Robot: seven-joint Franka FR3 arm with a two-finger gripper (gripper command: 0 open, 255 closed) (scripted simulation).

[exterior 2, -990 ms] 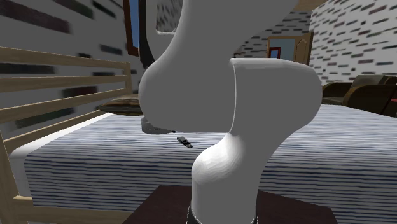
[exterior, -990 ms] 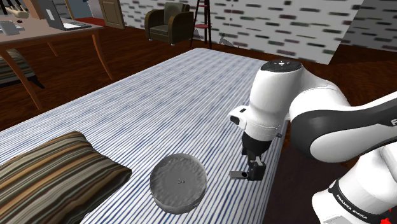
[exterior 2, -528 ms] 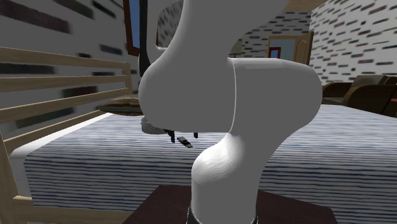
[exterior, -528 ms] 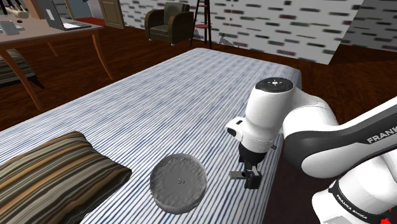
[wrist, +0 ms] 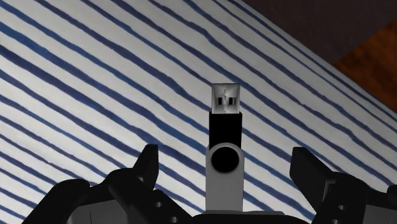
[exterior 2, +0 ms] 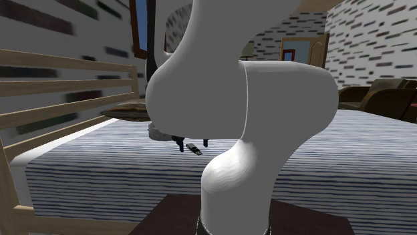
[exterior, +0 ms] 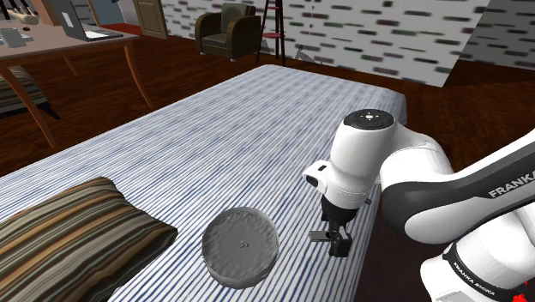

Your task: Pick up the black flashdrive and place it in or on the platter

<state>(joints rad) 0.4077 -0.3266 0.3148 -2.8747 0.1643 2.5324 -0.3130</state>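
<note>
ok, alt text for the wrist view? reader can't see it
A black flash drive with a silver swivel clip, metal plug pointing away from the gripper, lies on a blue-striped white bedcover between the open fingers, which stand clear of it. Brown floor shows beyond the cover's edge.

I see the black flash drive with a silver swivel clip [wrist: 224, 137] lying on the blue-striped white bedcover [wrist: 95, 83], near its edge. My black-and-grey gripper [wrist: 227, 162] straddles it, fingers [wrist: 147, 167] apart, neither touching. Brown floor [wrist: 369, 57] lies beyond that edge.
</note>
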